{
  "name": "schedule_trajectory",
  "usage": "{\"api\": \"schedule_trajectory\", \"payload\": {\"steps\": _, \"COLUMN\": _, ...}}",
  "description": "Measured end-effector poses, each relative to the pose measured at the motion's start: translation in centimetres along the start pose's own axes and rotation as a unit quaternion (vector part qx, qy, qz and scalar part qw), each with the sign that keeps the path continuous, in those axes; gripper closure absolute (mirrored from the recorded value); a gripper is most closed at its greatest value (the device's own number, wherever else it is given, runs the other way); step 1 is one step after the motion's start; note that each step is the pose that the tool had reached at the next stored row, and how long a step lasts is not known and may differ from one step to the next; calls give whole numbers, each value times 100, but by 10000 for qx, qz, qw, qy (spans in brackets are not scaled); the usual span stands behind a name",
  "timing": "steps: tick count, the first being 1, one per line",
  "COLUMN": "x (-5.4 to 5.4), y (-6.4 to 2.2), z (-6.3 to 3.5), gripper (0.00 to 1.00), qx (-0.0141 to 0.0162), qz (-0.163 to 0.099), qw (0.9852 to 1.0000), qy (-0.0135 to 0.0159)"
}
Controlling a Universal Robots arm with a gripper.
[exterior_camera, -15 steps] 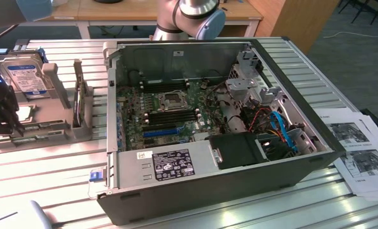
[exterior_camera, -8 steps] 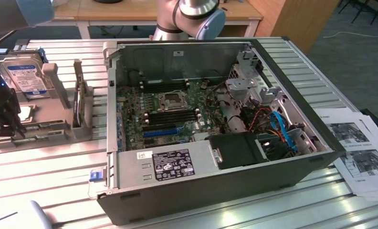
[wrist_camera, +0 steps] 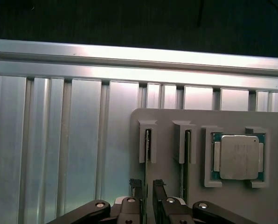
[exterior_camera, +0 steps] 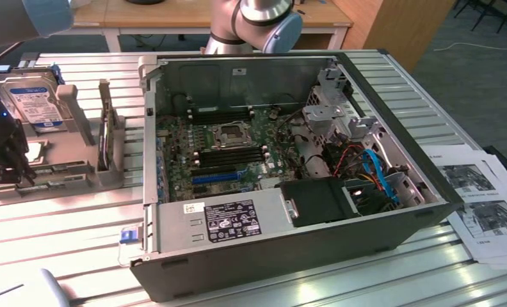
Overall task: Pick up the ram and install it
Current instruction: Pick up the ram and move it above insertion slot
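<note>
**Exterior view, nine o'clock.** We see a grey moulded holder on the ribbed aluminium tabletop, carrying a hard drive.

**Wrist view.** The ram stands on edge in a slotted bracket of this holder and shows only a thin greenish sliver. A second thin board stands in the neighbouring slot, and a square, metal-capped processor lies flat just beside it. The gripper hangs in line with the ram's edge. Its black fingers are parted by a narrow gap, and we cannot tell whether they touch the ram.

**Exterior view, centre.** A narrow strip of tabletop separates the holder from the open steel case. Black memory slots lie at six o'clock of the socket.

**Exterior view, four o'clock.** Printed sheets lie beside the case.
</note>
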State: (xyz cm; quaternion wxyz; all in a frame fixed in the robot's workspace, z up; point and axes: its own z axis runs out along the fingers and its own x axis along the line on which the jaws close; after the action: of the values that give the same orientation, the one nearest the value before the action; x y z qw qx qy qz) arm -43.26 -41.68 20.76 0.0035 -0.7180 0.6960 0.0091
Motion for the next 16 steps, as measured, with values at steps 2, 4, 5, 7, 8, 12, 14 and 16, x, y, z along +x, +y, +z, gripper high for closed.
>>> {"api": "schedule_trajectory", "payload": {"steps": 2, "x": 2, "y": -26, "z": -2, "gripper": 76, "qx": -2, "qz": 0, "qw": 10000, "qy": 1}}
{"api": "schedule_trajectory", "payload": {"steps": 4, "x": 3, "y": -59, "z": -2, "gripper": 76, "qx": -2, "qz": 0, "qw": 10000, "qy": 1}}
{"api": "schedule_trajectory", "payload": {"steps": 5, "x": 4, "y": -75, "z": -3, "gripper": 76, "qx": -2, "qz": -1, "qw": 10000, "qy": 1}}
{"api": "schedule_trajectory", "payload": {"steps": 7, "x": 5, "y": -104, "z": -3, "gripper": 76, "qx": -2, "qz": -1, "qw": 10000, "qy": 1}}
{"api": "schedule_trajectory", "payload": {"steps": 8, "x": 5, "y": -119, "z": -3, "gripper": 76, "qx": -2, "qz": 0, "qw": 10000, "qy": 1}}
{"api": "schedule_trajectory", "payload": {"steps": 12, "x": 7, "y": -176, "z": -4, "gripper": 76, "qx": -2, "qz": -1, "qw": 10000, "qy": 1}}
{"api": "schedule_trajectory", "payload": {"steps": 14, "x": 8, "y": -204, "z": -3, "gripper": 76, "qx": -1, "qz": 0, "qw": 10000, "qy": 1}}
{"api": "schedule_trajectory", "payload": {"steps": 16, "x": 9, "y": -229, "z": -4, "gripper": 76, "qx": -2, "qz": -1, "qw": 10000, "qy": 1}}
